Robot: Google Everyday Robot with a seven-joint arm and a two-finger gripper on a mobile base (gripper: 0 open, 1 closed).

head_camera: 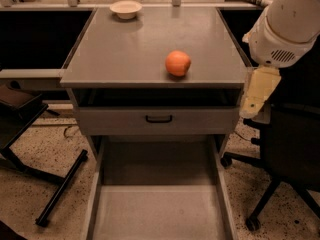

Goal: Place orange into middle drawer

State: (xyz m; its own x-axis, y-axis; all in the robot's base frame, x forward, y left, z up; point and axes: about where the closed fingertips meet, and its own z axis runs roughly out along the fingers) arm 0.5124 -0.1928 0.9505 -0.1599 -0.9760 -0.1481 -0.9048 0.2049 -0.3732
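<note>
The orange sits on the gray cabinet top, near its front edge and right of center. The middle drawer is pulled out low at the front, a wide shallow gray tray with a bare floor. My gripper hangs from the white arm at the right, beside the cabinet's right front corner. It is to the right of the orange and higher than it, and touches nothing.
A shallow white bowl stands at the back left of the cabinet top. A closed gray drawer front with a black handle sits above the open tray. A black chair stands at the right, and black stand legs lie at the left.
</note>
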